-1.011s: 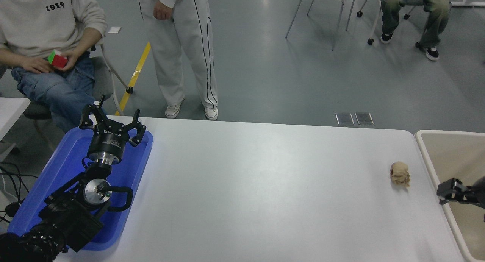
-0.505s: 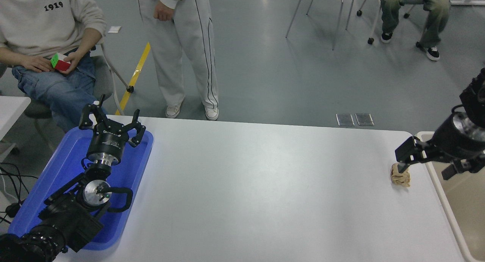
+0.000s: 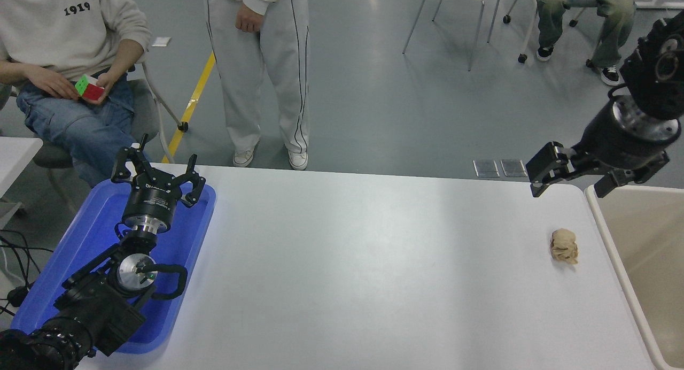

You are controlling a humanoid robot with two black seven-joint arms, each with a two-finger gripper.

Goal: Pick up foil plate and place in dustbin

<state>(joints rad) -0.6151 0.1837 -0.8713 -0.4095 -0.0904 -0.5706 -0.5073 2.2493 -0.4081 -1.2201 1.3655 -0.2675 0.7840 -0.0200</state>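
Foil plate is nowhere to be seen now: not on the desk (image 3: 374,263), not in either tool, and not in the visible part of the bin (image 3: 604,220), whose tan inside shows bare as far as the picture's right edge allows (much of the bin is cut off there). So its place relative to the right tool (image 3: 569,175) cannot be told.

That tool hangs raised above the desk's far right corner, just beside the bin's far-left corner, its fingers (image 3: 542,169) spread apart and nothing between them. A crumpled tan paper ball (image 3: 564,246) lies on the desk below and toward the camera from it, near the bin but apart from it.

As a judgement from the task alone: a foil plate would be very light, thin and easily crushed, with a slick surface and a rim that dents under a hard pinch. The raised rim would be the place to take hold, one finger inside and one outside, squeezed gently.

The left tool (image 3: 157,172) is parked over the blue tray (image 3: 197,225) at the lower left, fingers splayed and empty.
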